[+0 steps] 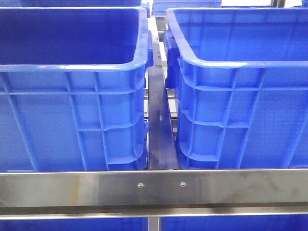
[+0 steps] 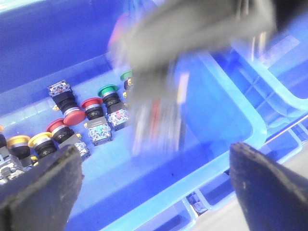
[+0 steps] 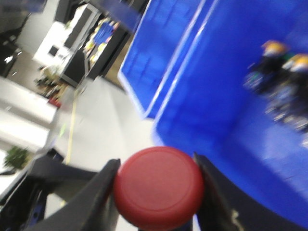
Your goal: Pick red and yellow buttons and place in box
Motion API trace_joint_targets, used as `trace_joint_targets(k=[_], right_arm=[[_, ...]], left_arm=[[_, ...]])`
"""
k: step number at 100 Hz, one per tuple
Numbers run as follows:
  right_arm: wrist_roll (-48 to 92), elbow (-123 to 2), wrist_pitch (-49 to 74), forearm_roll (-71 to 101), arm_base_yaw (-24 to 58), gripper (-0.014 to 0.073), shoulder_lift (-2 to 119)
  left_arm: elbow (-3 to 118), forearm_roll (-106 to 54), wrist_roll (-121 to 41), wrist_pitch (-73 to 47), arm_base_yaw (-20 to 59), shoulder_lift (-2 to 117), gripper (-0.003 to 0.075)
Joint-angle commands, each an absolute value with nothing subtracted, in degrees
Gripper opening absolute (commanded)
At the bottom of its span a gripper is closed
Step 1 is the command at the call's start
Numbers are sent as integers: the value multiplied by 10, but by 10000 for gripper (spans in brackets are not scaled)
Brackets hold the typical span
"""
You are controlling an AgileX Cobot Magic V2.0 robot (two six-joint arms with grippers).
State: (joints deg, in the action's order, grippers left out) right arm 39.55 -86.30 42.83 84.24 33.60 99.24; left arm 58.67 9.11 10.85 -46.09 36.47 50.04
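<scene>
The right gripper [image 3: 159, 192] pinches a red button [image 3: 159, 193] by its cap, one finger [image 3: 98, 192] pressed to each side, held above the rim of a blue bin [image 3: 231, 96] (much of this view is blurred). The left gripper [image 2: 154, 187] is spread wide with nothing between its fingers [image 2: 41, 192], hanging over the bin's floor [image 2: 144, 183]. On that floor lie more buttons: red [image 2: 73, 117], yellow [image 2: 39, 140] and green [image 2: 107, 90]. A blurred grey arm [image 2: 192, 29] crosses above them. In the front view several blue crates [image 1: 72, 86] and a steel rail [image 1: 154, 187] show.
</scene>
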Motion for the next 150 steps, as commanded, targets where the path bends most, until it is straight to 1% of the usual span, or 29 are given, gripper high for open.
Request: trace_joint_targets(k=[1,19,24,32,34,35,41,42,48,49,51,53,55,57,58,62,81,94,119,150], right_arm=[[404,-881,434,861,302,58,943],[391,-880,453,830,230,58,911],[383,-880,465,819,203,58,905],[366,-880,487,799,162,58,898],[362,-880,494,795,150,58,897],[359,-880,500,795,146,58,896],[349,-880,521,788,110,58,894],[347,-880,526,788,106,58,894],[344,-880,546,787,71,58,892],[344,-880,550,787,67,58,892],[344,-880,555,787,56,58,892],[344,-880,562,787,45,58,892],[343,-880,568,787,34,58,892],[343,-880,574,786,23,58,892],[343,-880,578,784,15,58,892],[341,-880,586,781,-3,58,892],[324,-865,605,777,-92,58,892],[321,-814,560,792,-126,58,892],[321,-719,452,837,-131,58,902],[321,-713,390,940,-131,58,962]], left_arm=[[602,96,109,-418,369,495,568],[602,96,109,-416,369,495,562],[602,96,109,-415,369,495,542],[602,96,109,-412,369,495,478],[602,96,109,-411,369,495,445],[602,96,109,-411,369,495,445],[602,96,109,-410,369,495,340],[602,96,109,-410,369,495,340],[602,96,109,-410,369,495,215],[602,96,109,-410,369,495,215],[602,96,109,-410,369,495,162],[602,96,109,-410,369,495,136],[602,96,109,-410,369,495,84],[602,96,109,-410,369,495,59],[602,96,109,-410,369,495,22],[602,96,109,-410,369,495,-18],[602,96,109,-410,369,495,-19],[602,96,109,-410,369,495,-19],[602,90,109,-410,369,495,-19],[602,85,109,-410,369,495,-19]])
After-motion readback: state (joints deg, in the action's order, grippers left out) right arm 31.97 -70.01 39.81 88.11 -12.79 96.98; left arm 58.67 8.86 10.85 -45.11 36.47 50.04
